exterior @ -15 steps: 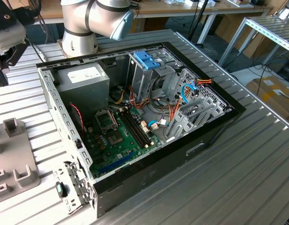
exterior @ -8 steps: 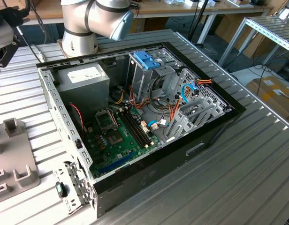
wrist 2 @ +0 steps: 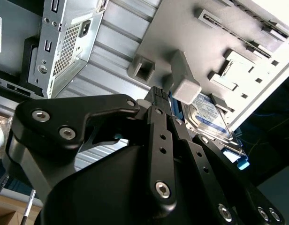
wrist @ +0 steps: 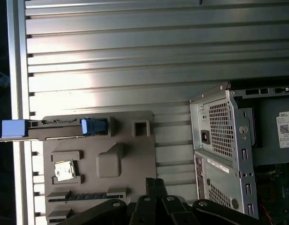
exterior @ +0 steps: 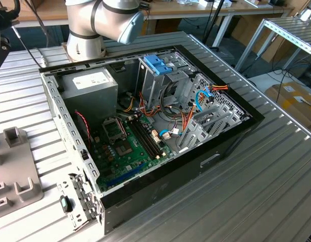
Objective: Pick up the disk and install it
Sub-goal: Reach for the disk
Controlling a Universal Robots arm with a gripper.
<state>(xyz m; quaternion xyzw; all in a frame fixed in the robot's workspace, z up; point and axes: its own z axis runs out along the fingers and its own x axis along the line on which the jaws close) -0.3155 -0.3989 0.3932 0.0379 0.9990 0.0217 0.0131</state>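
Here the fingers (wrist 2: 156,93) are closed together on nothing, near the disk (wrist 2: 208,115) slotted in its grey holder (wrist 2: 182,28).

The arm (exterior: 95,17) is built of thick, round tube sections in brushed silver-grey metal. One joint is closed with a rounded, pale blue-grey cap (exterior: 130,27), and the wide circular base (exterior: 85,48) is the same silver. In the second wrist view the gripper (wrist 2: 156,93) is matt black all over. It is made of flat, angular link bars with rounded ends, pinned together by shiny silver screws (wrist 2: 41,115), and narrows to a slim, ribbed tip.
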